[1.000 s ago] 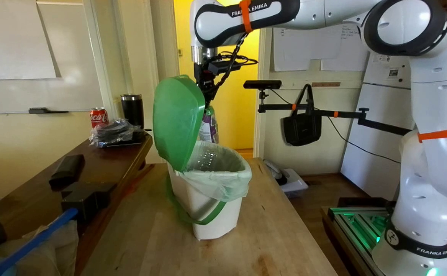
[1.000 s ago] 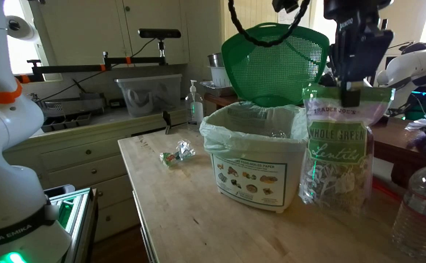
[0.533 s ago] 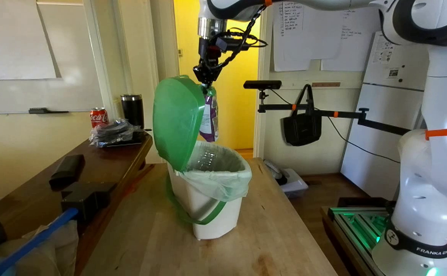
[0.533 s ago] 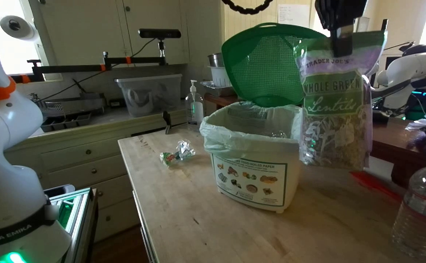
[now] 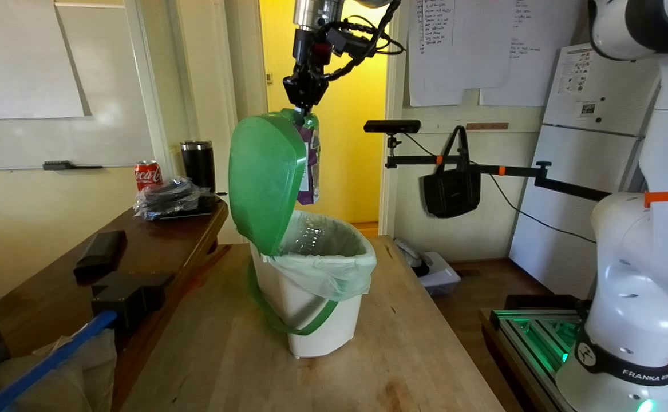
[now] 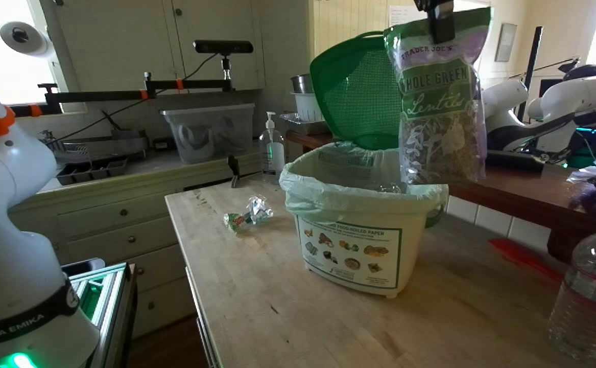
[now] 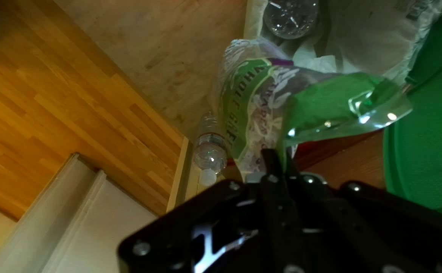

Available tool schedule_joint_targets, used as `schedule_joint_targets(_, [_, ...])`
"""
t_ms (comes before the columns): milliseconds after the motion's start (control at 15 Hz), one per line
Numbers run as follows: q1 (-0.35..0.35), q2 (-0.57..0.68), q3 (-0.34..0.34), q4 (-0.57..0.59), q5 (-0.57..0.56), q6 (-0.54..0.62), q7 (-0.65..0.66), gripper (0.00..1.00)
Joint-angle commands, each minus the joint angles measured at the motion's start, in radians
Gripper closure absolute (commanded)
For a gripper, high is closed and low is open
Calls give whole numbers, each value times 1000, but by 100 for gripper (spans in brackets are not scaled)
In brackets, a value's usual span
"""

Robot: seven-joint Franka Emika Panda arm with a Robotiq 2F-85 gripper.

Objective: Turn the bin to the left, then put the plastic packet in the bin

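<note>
The white bin (image 5: 328, 335) stands upright on the wooden table, its green lid (image 5: 265, 183) raised and its pale liner open at the top. In an exterior view the label side of the bin (image 6: 349, 250) shows. My gripper (image 5: 301, 117) is shut on the top edge of the plastic packet (image 5: 309, 171), a green and purple lentil bag. In an exterior view the packet (image 6: 440, 107) hangs upright, its lower edge about level with the bin's rim. In the wrist view the fingers (image 7: 281, 159) pinch the packet (image 7: 255, 94), beside the bin's opening. Clear plastic (image 7: 291, 19) lies inside the bin.
A clear water bottle (image 6: 591, 296) stands near the table's edge. A crumpled foil wrapper (image 6: 249, 214) lies beside the bin, and a pump bottle (image 6: 272, 148) stands behind. A dark brown table (image 5: 156, 240) with several items adjoins the wooden table.
My gripper has lifted the packet from low beside the bin to about rim height. In an exterior view it has also shifted sideways toward the bin. The bin has not moved.
</note>
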Motion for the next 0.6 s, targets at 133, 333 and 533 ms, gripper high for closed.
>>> schedule_joint_targets(133, [47, -83, 30, -80, 16, 19, 1, 99])
schedule_joint_targets(333, [65, -105, 45, -118, 37, 22, -9, 99])
schedule_joint_targets(533, [81, -125, 56, -166, 84, 35, -26, 99])
